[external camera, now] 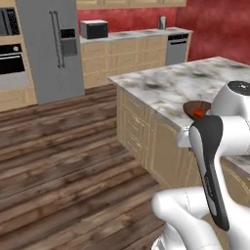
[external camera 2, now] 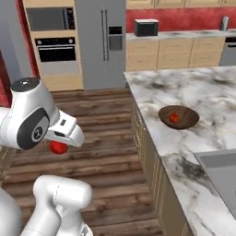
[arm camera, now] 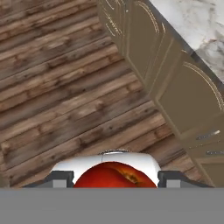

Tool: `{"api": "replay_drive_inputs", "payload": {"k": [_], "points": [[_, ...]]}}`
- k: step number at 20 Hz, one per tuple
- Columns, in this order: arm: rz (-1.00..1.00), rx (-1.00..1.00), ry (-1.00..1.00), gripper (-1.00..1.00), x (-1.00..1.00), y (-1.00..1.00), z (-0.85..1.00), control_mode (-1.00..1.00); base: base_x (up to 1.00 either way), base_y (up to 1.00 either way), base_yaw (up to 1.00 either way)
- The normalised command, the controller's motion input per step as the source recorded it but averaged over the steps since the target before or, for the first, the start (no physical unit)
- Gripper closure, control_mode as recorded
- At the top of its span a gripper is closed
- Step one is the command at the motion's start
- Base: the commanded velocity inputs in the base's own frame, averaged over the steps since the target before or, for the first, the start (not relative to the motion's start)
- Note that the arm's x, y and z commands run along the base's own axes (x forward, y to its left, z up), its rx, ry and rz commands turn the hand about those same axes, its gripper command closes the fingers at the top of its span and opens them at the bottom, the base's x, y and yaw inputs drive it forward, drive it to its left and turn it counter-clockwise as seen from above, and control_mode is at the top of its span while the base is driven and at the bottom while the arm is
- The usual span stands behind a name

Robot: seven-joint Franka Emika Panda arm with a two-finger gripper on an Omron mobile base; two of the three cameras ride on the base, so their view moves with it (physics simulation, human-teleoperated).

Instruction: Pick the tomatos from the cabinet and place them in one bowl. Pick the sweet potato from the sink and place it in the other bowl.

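**Inspector:** Two tomatoes were accounted for. One tomato (external camera 2: 174,118) lay inside the dark brown bowl (external camera 2: 186,120) on the marble island counter (external camera 2: 207,92), slightly left of the bowl's centre. The left base view showed the same bowl (external camera: 195,105) with the red fruit (external camera: 197,113) in it, partly behind the arm.

**Clerk:** And the second?

**Inspector:** The gripper (arm camera: 114,178) was partly closed on the held tomato (arm camera: 114,175); the fruit sat between the two dark fingertips (arm camera: 59,179). From the right base view, that tomato (external camera 2: 58,147) hung under the hand, out over the wood plank floor (external camera 2: 110,138), well apart from the bowl.

**Clerk:** Anything else nearby?

**Inspector:** A grey sink (external camera 2: 221,170) edge was recessed in the counter, nearer than the bowl. Tan island cabinet fronts (arm camera: 175,87) faced the floor.
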Motion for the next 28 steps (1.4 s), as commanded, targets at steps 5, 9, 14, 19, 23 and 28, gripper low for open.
{"api": "replay_drive_inputs", "payload": {"k": [5,9,14,19,23,28], "points": [[0.0,0.0,0.0,1.0,0.0,0.0,0.0,1.0,0.03,0.0,-0.47],[0.0,0.0,0.0,1.0,0.0,0.0,0.0,1.0,0.03,0.0,-0.47],[0.0,0.0,0.0,1.0,0.0,0.0,0.0,1.0,0.03,0.0,-0.47],[0.0,0.0,0.0,1.0,0.0,0.0,0.0,1.0,0.67,0.19,-0.24],[0.0,0.0,0.0,1.0,0.0,0.0,0.0,1.0,0.68,0.44,-0.25],[0.0,0.0,0.0,1.0,0.0,0.0,0.0,1.0,0.71,0.44,-0.23]]}}
